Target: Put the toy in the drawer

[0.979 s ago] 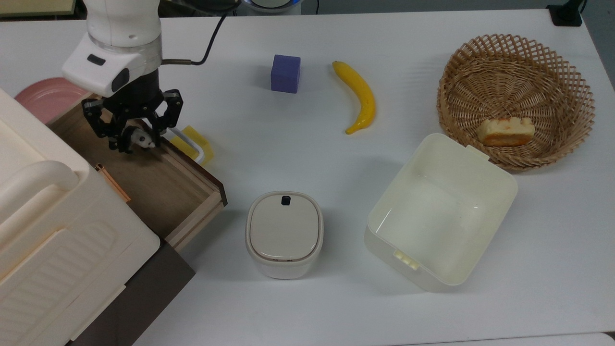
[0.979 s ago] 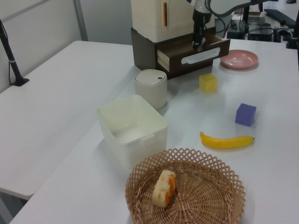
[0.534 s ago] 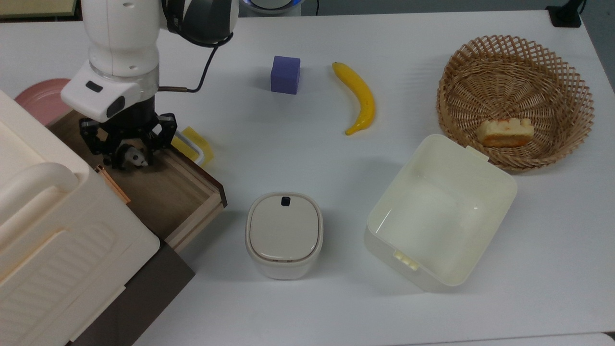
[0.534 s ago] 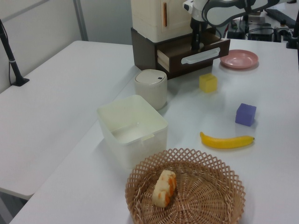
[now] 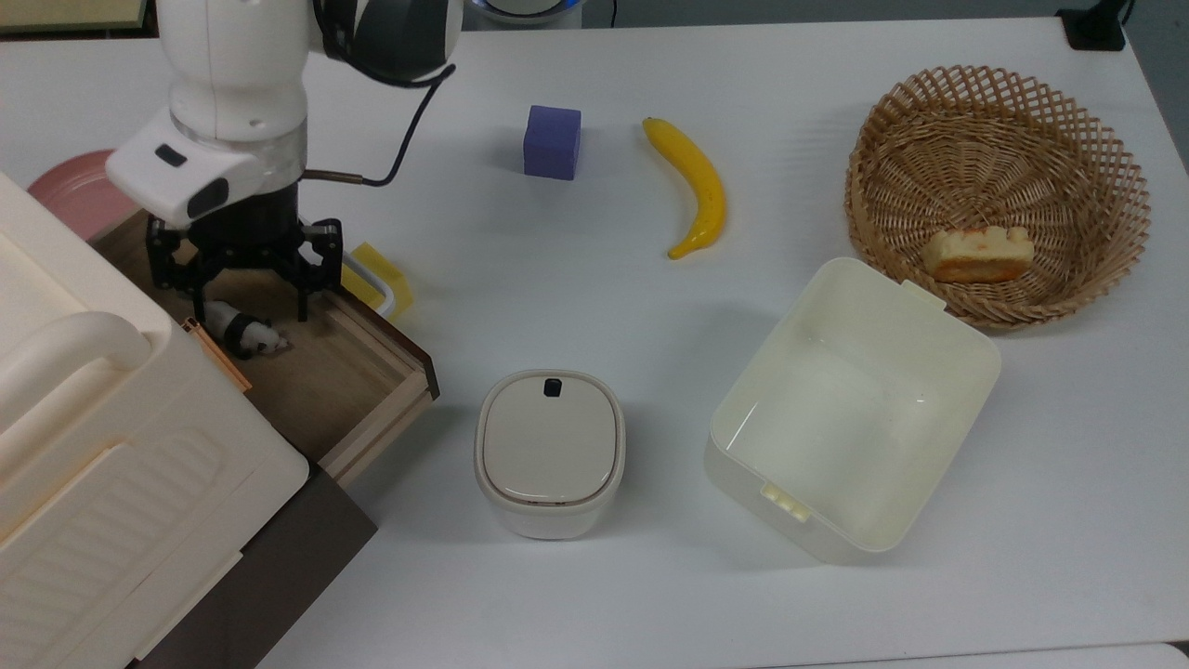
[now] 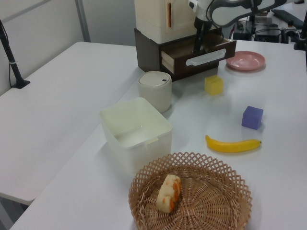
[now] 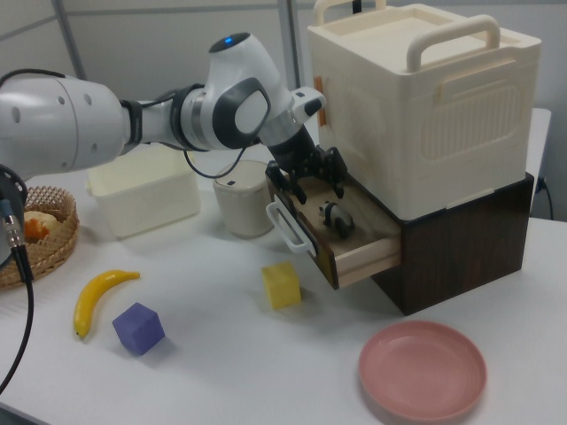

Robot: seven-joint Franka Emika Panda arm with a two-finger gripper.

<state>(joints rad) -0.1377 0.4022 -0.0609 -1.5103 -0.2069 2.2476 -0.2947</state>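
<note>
Toy (image 5: 243,334) lying loose inside the drawer (image 5: 358,372); gripper (image 5: 249,302) spread wide just above it, grasping nothing.

My white counter (image 5: 576,279) carries a cabinet (image 5: 111,483) at nine o'clock in the top view, a pink plate (image 5: 70,190) behind it, a yellow block (image 5: 376,269), purple cube (image 5: 552,141), banana (image 5: 697,186), wicker basket (image 5: 999,139) at two, open tub (image 5: 850,409), and lidded canister (image 5: 550,453).
</note>
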